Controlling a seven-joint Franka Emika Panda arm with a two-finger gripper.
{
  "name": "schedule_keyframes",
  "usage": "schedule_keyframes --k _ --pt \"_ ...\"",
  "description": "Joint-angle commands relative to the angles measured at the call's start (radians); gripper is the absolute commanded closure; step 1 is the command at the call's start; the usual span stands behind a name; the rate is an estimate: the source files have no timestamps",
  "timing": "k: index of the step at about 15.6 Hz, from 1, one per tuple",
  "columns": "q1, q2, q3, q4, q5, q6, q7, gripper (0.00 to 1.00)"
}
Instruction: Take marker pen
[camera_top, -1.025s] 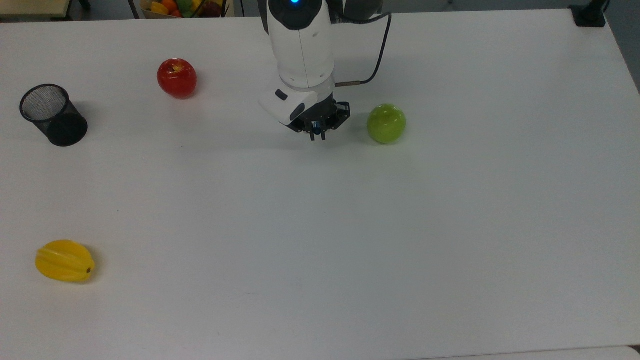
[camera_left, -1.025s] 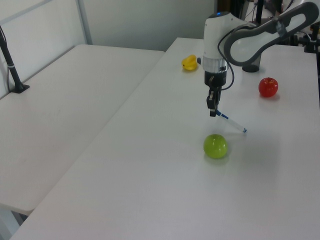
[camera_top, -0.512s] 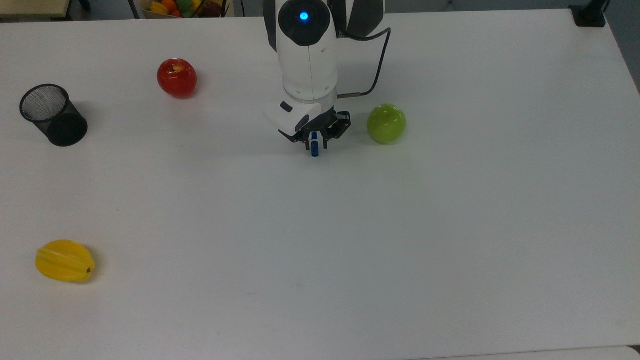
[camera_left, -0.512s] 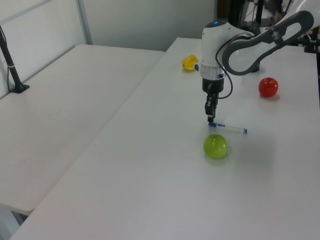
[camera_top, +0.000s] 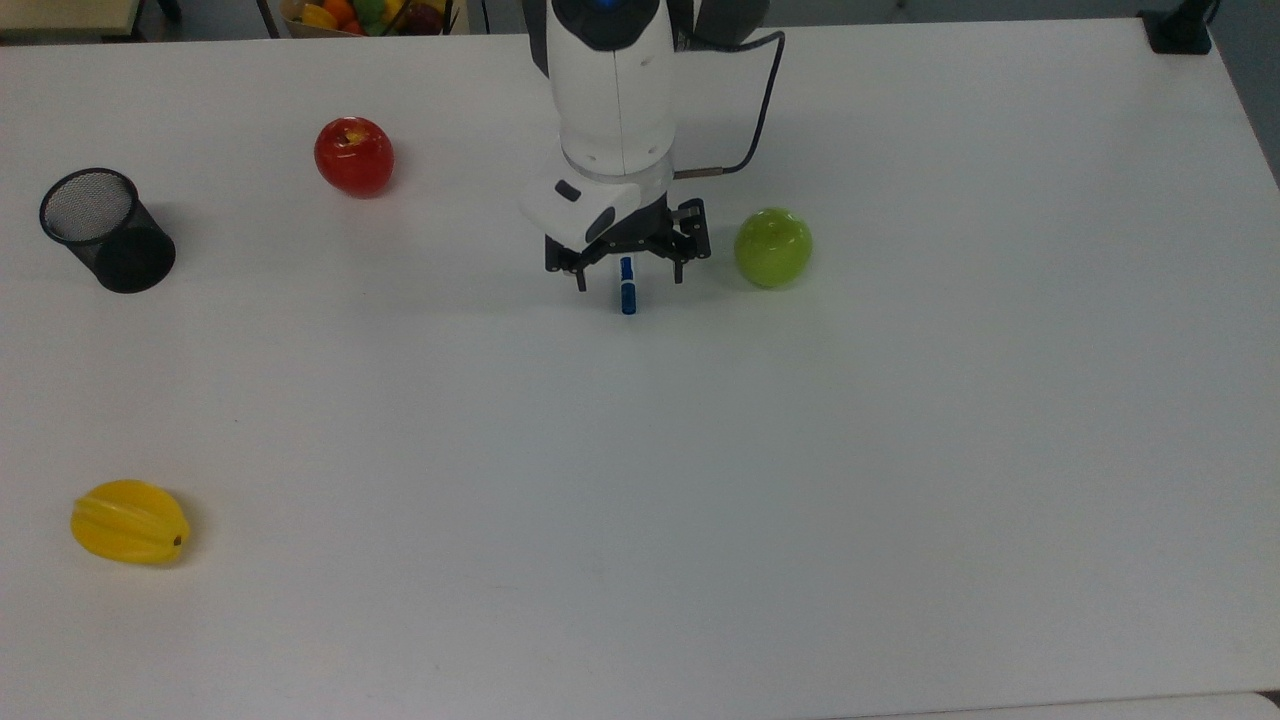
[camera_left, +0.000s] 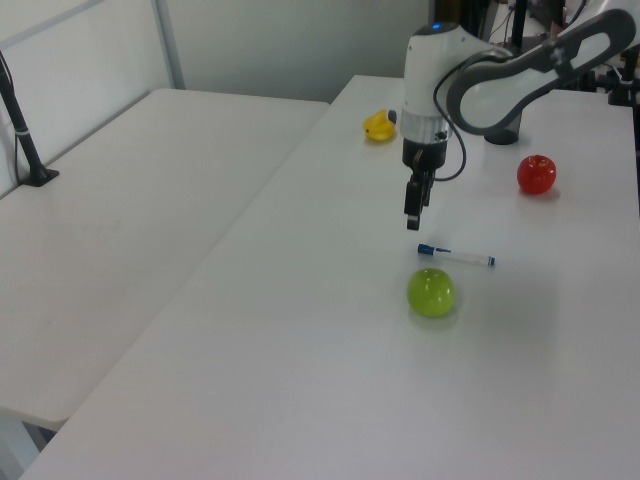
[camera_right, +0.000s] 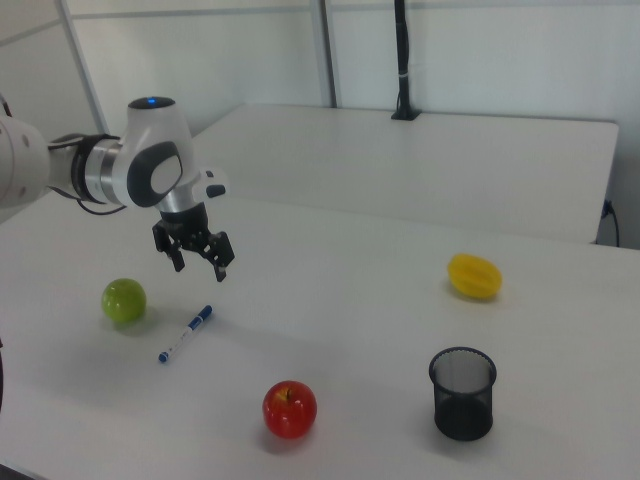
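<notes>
The marker pen (camera_top: 628, 298) lies flat on the white table (camera_top: 700, 480), a slim white barrel with a blue cap, beside the green apple (camera_top: 773, 247). In the left view the marker pen (camera_left: 455, 256) rests just behind the green apple (camera_left: 431, 292). In the right view the marker pen (camera_right: 186, 333) lies to the right of the green apple (camera_right: 124, 300). My gripper (camera_top: 630, 281) hangs open right above the pen's capped end, one finger on each side, holding nothing. The gripper (camera_left: 411, 222) is clear of the pen, and in the right view the gripper (camera_right: 202, 270) has its fingers spread.
A red apple (camera_top: 354, 156) and a black mesh cup (camera_top: 105, 230) stand toward the top view's left. A yellow starfruit (camera_top: 130, 521) lies at the top view's lower left. A basket of fruit (camera_top: 370, 15) sits beyond the table's far edge.
A second ago my gripper was shut on the pen's capped end, holding it tilted. It lowered the pen flat, then opened and rose; the pen stays on the table.
</notes>
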Motion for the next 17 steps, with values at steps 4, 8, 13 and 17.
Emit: schedule_keyframes --k 4,8,13,17 --pt "-0.001 -0.248 -0.068 -0.01 -0.012 -0.252 0.012 0.0" --pt "0.008 -0.36 -0.122 -0.002 0.004 -0.386 0.015 0.0" --pt "0.006 -0.414 -0.177 0.058 0.063 -0.504 0.01 0.0" --pt "0.009 -0.411 -0.194 0.059 0.067 -0.448 -0.046 0.0"
